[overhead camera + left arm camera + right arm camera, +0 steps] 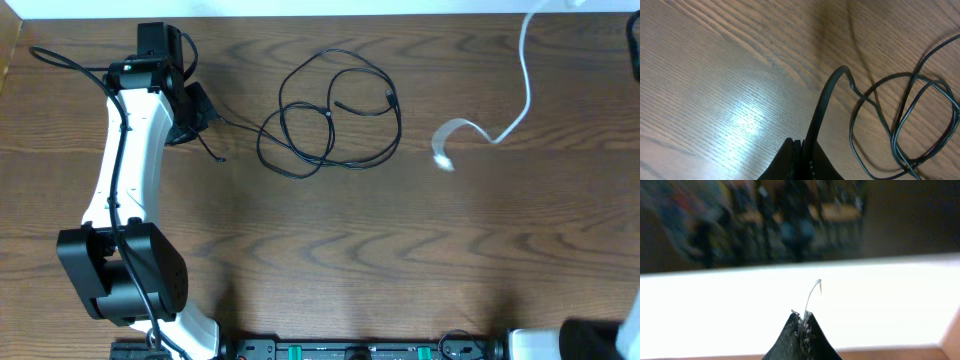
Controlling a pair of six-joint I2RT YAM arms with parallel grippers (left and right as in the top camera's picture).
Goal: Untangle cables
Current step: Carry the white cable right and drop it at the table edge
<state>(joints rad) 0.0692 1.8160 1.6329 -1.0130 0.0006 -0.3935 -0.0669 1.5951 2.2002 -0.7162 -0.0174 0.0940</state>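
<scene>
The black cable [335,110] lies in loose overlapping loops at the middle back of the wooden table [330,250]. One end of it runs left into my left gripper [198,112], which is shut on it, and a short tail [212,150] hangs past the fingers. In the left wrist view the black cable [826,97] rises from my shut left gripper [804,149] and bends over to the loops [910,115]. The white cable [525,90] runs from its plug end [442,160] up to the back right edge. My right gripper [803,315] is shut on a thin white cable end [812,291].
The left arm [125,180] stretches along the table's left side, with its own thick black wire [60,58] looping at the back left. A black rail with the arm bases [350,350] lines the front edge. A white surface [300,8] borders the far edge.
</scene>
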